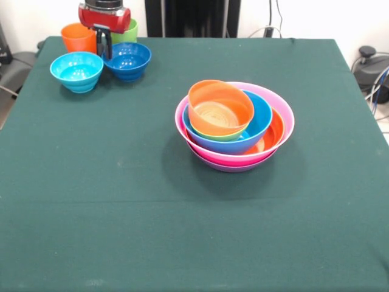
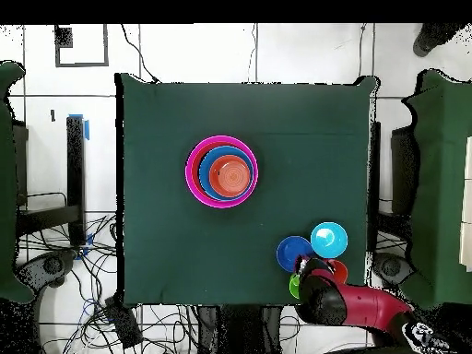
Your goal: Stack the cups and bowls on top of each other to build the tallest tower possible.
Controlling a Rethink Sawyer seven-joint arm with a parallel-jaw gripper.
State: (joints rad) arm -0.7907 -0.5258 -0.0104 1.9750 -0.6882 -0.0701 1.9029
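1. The tower (image 1: 234, 131) sits near the middle of the counter (image 1: 121, 231), nested together rim-up: a purple bowl (image 1: 231, 167) just shows under the wide pink bowl (image 1: 282, 112), which cradles a large orange bowl (image 1: 273, 134), then a large blue bowl (image 1: 258, 121). A sliver of small lime green bowl (image 1: 225, 136) peeks out beneath the small orange bowl (image 1: 220, 107) on top, which lies tilted. Widest at the bottom makes a steady base, though nesting gains little height.

2. The pieces not yet used cluster at the counter's far corner by the robot: a light blue bowl (image 1: 76, 70) and a dark blue bowl (image 1: 127, 59) side by side, with the orange cup (image 1: 78, 38) and the lime green cup (image 1: 126, 30) just behind them.

3. The end effector (image 1: 103, 42) hangs among this cluster, its dark tips coming down between the orange cup and the dark blue bowl, close to that bowl's rim. I judge it is going for one of these pieces, most likely the dark blue bowl. I cannot tell whether it is spread or pressed together.

4. The counter is covered in plain dark green cloth, lying flat with faint creases.

5. Around it, the overhead view shows pale floor tiles (image 2: 184, 55), tangled cables (image 2: 101, 295) and more green-draped surfaces (image 2: 442, 184) at the sides.
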